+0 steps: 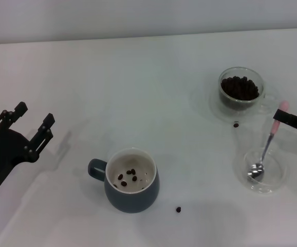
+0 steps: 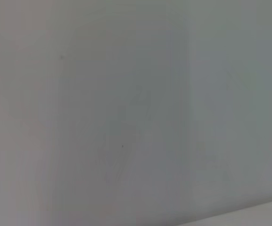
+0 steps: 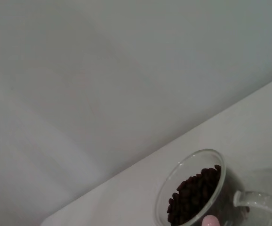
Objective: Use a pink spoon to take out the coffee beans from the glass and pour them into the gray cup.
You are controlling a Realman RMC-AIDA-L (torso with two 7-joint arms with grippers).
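So we've got the right gripper [image 1: 288,117] pinching the pink end of the pink spoon [image 1: 264,153], whose metal bowl sits down in a clear glass cup [image 1: 278,180] at the right. The glass [image 1: 241,90] full of coffee beans [image 1: 240,88] stands just behind that. The gray cup [image 1: 132,181] sits front and center with a few beans inside, plus stray beans [image 1: 178,209] on the white table [image 1: 138,77]. Our left gripper [image 1: 33,126] hangs spread apart, far left.

The gray cup [image 1: 132,181] sits upright with a few coffee beans [image 1: 128,176] inside. Far right of it, the glass [image 1: 241,89] holds a dark heap. Nearer, the pink spoon [image 1: 265,153] leans bowl-down.
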